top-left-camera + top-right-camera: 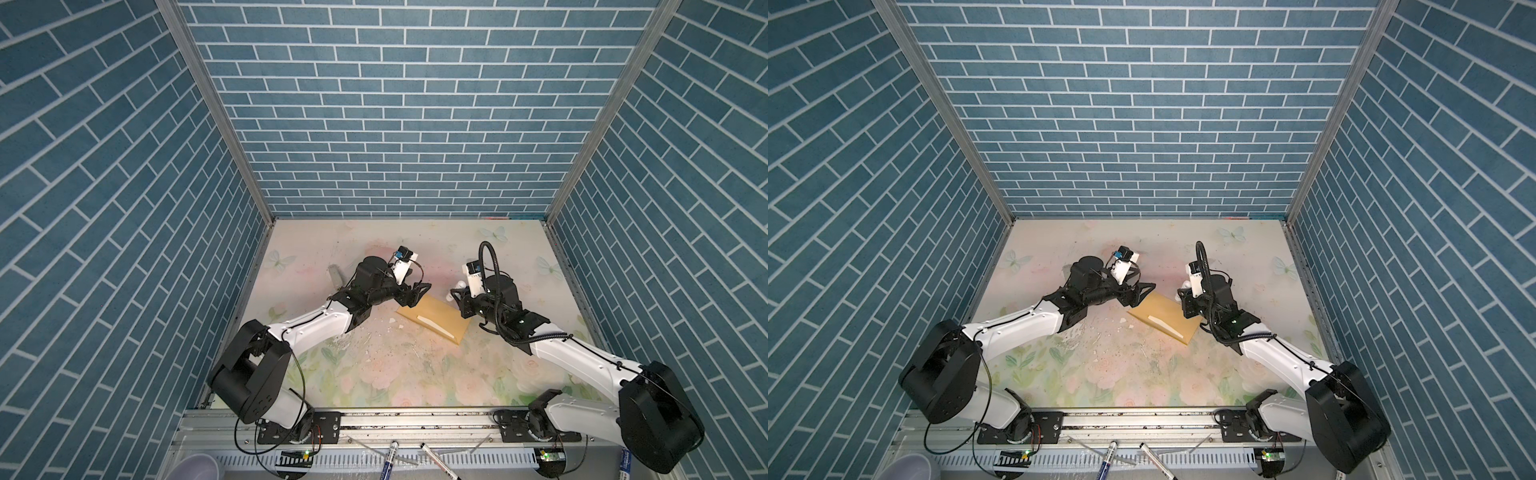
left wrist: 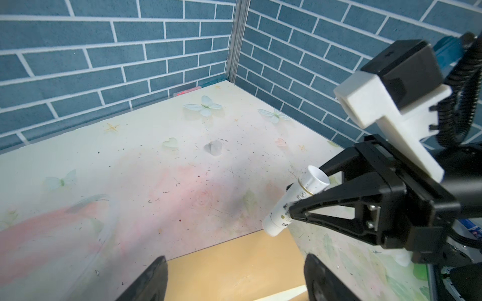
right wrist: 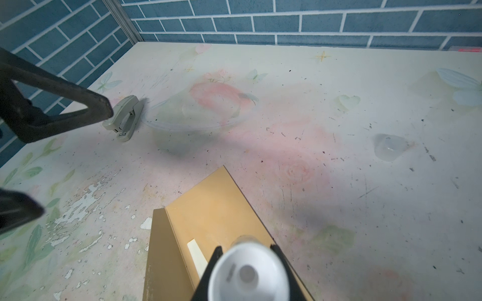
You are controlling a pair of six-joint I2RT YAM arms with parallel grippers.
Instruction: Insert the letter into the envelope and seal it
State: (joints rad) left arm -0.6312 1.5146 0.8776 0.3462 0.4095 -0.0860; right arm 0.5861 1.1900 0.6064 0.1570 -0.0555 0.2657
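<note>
Grips a white tube (image 3: 247, 271) in the right hand (image 2: 294, 202) at the far right edge of the yellow envelope (image 1: 432, 318) lying flat mid-table (image 1: 374, 374), left hand (image 1: 417, 296) spread open over its left corner.

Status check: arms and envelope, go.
Left end effector open over the envelope. Right end effector shut on white tube, at envelope's edge. Envelope flat on table. Stapler well aside.
</note>
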